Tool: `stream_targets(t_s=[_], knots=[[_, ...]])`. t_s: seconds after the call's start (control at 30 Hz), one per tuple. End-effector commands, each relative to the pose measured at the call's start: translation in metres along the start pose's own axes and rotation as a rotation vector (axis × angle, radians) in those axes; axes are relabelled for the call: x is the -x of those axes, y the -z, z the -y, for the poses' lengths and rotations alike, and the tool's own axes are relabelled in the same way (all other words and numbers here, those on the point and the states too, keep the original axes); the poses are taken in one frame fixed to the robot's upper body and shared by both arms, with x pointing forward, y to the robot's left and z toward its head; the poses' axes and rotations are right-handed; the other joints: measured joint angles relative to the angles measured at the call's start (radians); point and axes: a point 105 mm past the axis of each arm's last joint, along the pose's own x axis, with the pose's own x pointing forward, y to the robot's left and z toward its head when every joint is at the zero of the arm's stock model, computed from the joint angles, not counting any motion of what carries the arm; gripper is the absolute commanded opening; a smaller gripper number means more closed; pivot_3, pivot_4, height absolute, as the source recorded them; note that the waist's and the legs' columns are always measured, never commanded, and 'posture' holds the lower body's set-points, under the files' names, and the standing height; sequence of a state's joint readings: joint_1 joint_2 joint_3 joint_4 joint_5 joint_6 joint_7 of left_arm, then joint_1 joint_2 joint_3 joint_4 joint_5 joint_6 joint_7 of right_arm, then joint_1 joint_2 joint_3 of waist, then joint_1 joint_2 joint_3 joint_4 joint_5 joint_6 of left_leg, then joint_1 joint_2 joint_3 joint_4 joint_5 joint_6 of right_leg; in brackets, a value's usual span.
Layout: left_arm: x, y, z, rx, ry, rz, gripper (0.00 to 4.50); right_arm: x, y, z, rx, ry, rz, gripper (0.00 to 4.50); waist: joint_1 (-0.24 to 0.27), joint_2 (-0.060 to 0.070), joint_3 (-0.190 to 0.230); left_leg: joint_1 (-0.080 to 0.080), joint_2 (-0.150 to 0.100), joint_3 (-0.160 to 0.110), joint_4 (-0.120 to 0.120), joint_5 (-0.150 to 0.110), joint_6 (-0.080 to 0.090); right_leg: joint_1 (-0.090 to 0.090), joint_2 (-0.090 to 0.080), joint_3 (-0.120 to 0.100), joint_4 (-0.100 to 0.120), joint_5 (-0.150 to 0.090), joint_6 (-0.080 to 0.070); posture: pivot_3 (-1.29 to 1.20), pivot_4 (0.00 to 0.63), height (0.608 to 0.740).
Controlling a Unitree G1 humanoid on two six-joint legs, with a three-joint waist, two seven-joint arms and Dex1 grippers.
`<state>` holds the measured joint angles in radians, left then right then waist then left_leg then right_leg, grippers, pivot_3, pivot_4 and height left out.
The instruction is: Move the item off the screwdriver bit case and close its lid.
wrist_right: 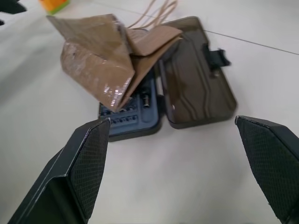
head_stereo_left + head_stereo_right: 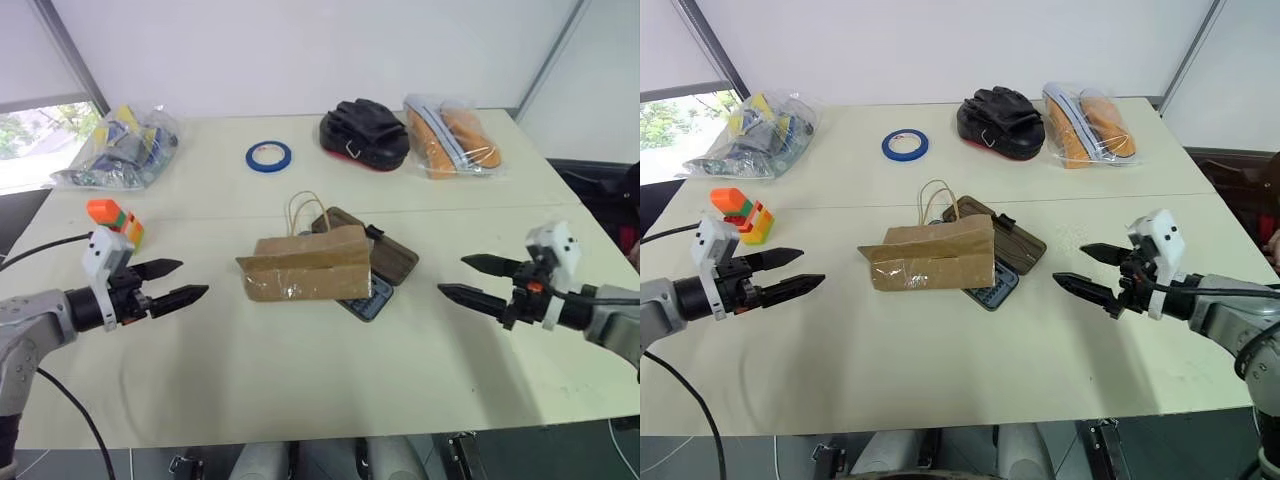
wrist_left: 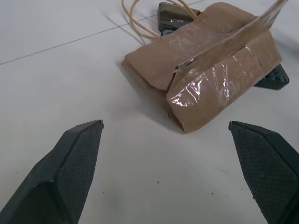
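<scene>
Left eye view, frame centre: paper bag (image 2: 305, 268) lying across the open bit case (image 2: 372, 275), covering most of the tray, twine handles toward the top. Lid (image 2: 388, 256) flat on the table (image 2: 300, 370) to the right of the bag, latch tab up. Left gripper (image 2: 186, 282) at middle left, fingers spread, empty, well apart from the bag. Right gripper (image 2: 462, 278) at middle right, fingers likewise spread and empty, pointing at the case. Along the top: plastic bag (image 2: 120, 148) at upper left, blue tape roll (image 2: 268, 155), black pouch (image 2: 364, 132), clear bag of orange things (image 2: 452, 135). Orange block (image 2: 113, 217) above the left gripper.
</scene>
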<state>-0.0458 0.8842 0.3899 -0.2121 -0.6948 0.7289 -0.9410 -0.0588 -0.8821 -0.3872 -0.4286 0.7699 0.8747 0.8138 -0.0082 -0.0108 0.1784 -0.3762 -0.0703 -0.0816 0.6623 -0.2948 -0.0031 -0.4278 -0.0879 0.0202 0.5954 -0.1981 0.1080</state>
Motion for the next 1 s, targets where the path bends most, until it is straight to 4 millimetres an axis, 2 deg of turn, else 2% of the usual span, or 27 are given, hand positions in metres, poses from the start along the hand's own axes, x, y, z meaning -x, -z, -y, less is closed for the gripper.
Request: stream_targets(t_s=[0.03, 0.77, 0.83, 1.0], knots=[[0.005, -0.007, 0.004, -0.031, -0.001, 0.018, 4.5, -0.003, -0.009, -0.008, 0.046, -0.019, 0.022, 4.43, 0.0, 0.0, 0.0, 0.0, 0.0, 0.0, 0.0, 0.0, 0.0, 0.0, 0.0, 0.0, 0.0, 0.0, 0.0, 0.0, 0.15, 0.74], [0.006, -0.007, 0.003, -0.031, -0.021, 0.056, 4.5, -0.018, -0.021, -0.009, 0.157, -0.041, 0.01, 4.43, -0.001, 0.0, 0.005, 0.0, 0.0, 0.0, 0.0, 0.0, 0.0, -0.001, 0.0, 0.0, 0.0, 0.0, 0.0, 0.0, 0.15, 0.74], [0.006, -0.007, 0.003, -0.034, -0.023, 0.055, 4.5, -0.022, -0.028, -0.01, 0.196, -0.057, 0.019, 4.43, -0.002, 0.0, 0.005, 0.0, 0.0, 0.0, 0.0, 0.0, 0.0, -0.001, 0.0, 0.0, 0.0, 0.0, 0.0, 0.0, 0.15, 0.74], [0.006, -0.01, 0.009, -0.045, 0.013, 0.039, 4.5, -0.041, -0.064, -0.025, 0.382, -0.18, 0.051, 4.43, -0.006, 0.003, 0.008, 0.0, 0.0, 0.001, 0.0, 0.0, 0.0, -0.001, 0.0, 0.0, 0.0, 0.0, 0.0, 0.0, 0.15, 0.74]])
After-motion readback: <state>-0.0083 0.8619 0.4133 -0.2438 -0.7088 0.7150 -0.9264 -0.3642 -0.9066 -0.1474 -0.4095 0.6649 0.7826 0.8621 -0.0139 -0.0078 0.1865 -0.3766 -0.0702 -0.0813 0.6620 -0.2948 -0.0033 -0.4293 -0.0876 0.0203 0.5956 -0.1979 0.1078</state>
